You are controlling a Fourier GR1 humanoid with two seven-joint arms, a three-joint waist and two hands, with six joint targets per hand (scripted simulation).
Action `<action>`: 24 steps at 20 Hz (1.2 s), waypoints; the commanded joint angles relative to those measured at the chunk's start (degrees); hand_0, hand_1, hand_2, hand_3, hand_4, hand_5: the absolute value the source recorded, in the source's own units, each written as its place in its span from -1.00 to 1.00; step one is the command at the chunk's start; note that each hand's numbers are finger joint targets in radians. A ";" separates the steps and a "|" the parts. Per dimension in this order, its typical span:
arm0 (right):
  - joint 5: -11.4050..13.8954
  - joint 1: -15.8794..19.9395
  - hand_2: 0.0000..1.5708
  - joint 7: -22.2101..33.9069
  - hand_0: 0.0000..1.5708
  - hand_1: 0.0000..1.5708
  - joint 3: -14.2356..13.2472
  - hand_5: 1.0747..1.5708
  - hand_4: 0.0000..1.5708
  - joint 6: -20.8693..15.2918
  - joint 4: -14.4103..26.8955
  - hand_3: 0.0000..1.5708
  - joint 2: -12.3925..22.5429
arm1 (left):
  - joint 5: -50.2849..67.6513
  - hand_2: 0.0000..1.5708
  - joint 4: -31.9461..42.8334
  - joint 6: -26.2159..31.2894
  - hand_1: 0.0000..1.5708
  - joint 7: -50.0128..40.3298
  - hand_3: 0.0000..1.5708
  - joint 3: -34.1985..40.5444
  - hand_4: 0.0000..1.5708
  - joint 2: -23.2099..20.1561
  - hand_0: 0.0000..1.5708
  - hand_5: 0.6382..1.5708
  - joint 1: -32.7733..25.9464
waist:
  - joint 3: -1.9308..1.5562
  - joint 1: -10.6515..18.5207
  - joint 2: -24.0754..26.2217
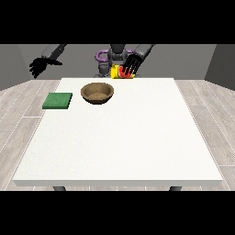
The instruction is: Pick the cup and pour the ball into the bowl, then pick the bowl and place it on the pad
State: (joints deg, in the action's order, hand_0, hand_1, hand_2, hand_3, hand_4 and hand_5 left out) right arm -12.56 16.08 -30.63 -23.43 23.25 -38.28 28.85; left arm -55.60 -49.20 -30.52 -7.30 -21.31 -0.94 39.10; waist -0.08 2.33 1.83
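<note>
Nearest the camera: front edge of the white table [119, 151], two dark legs just visible beneath it. Near half of the tabletop carries nothing; wide open surface from the front edge up to the objects, and along the view's right side all the way back.

Mid-to-far left: green pad [58, 101], flat, square, lying slightly over the table's left edge, well short of the far edge. No markings readable on it.

Right of the pad, apart from it: brown bowl [97, 92], upright, wooden look, interior light brown. Open table between the bowl and the right edge. No label visible.

Far edge, centre-right: yellow cup [116, 72] with a red patch on its side; whether that patch is a print or the ball, cannot tell. No text legible. The cup is lifted or tipped at the far edge, beyond and slightly right of the bowl, not over it.

Hand at the view's right [132, 65]: black fingers curled over the cup, clamped on it.

Hand at the view's left [39, 66]: raised off the table beyond its far left corner, fingers spread and drooping, holding nothing.

Behind: robot torso, grey wall, plank floor around the table.
</note>
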 commanded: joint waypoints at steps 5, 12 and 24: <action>1.13 8.42 -1.00 2.36 -1.00 -1.00 1.11 0.85 -1.00 -2.72 2.14 -0.96 0.34 | -9.99 1.00 -2.99 4.81 -0.32 -16.96 1.00 -10.60 0.18 0.92 -0.32 1.00 6.72 | 0.01 -1.57 -2.86; 2.46 10.75 -1.00 4.73 -1.00 -1.00 3.41 0.83 -1.00 -6.81 0.93 -0.65 -3.50 | -19.34 1.00 -2.20 6.63 -0.53 -19.52 1.00 -16.38 0.14 0.94 -0.53 1.00 5.54 | 0.05 -3.06 -2.51; 1.37 14.95 -1.00 5.47 -1.00 -1.00 3.48 0.78 -1.00 -4.69 1.62 -0.79 -2.86 | -26.52 1.00 -2.13 20.94 -1.00 -16.12 1.00 -22.67 0.59 0.94 -1.00 0.62 10.13 | 0.04 -4.33 -4.92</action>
State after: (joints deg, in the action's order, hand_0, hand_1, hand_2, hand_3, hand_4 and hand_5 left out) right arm -10.98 29.67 -25.15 -19.93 18.60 -36.85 26.08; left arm -79.99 -51.20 -14.95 -24.22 -42.49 0.00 46.53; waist -0.04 -1.78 -2.81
